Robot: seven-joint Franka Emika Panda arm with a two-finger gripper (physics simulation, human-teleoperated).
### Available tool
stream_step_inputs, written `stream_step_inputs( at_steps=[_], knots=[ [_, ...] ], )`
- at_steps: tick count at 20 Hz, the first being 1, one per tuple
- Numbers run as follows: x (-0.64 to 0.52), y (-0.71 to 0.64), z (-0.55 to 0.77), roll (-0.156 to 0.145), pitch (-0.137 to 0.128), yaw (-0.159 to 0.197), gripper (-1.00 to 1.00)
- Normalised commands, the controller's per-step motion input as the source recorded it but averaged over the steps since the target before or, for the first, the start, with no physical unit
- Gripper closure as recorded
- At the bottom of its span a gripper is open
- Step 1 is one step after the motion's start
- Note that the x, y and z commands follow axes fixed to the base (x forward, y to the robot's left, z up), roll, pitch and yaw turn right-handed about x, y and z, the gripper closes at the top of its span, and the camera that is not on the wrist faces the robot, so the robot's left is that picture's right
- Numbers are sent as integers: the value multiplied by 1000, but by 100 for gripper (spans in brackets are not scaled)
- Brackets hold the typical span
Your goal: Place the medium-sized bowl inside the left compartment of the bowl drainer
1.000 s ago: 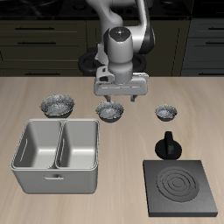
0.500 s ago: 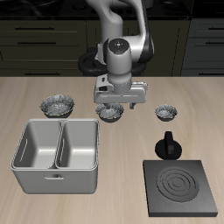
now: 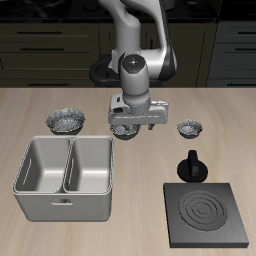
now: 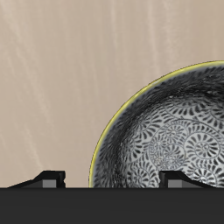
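Dark cabinets ran behind the pale wooden counter [image 3: 230,110]. The arm's fingers [image 3: 128,131] hung low over the medium bowl [image 3: 126,133], which sat on the counter just behind the drainer's [image 3: 64,205] far edge, partly hidden by the hand. In the wrist view the bowl's [image 4: 171,131] patterned inside filled much of the frame, with one dark finger [image 4: 48,178] outside its rim and the other over its inside, so they stood apart, not clamped on anything. From the medium bowl, the wider bowl [image 3: 65,121] lay at nine o'clock, the smallest bowl [image 3: 190,128] at three. A black knob [image 3: 190,165] stood just behind the stove plate [image 3: 210,215].
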Motion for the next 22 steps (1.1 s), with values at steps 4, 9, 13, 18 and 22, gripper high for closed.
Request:
stream_step_inputs(
  at_steps=[4,9,13,18,22],
  knots=[
    [-25,63,-49,21,11,0,100],
    [-22,-26,113,14,-17,3,100],
    [8,-101,230,4,-36,19,100],
    [14,-119,430,-7,-65,19,100],
    [48,-216,514,-23,-46,-12,100]
  ],
)
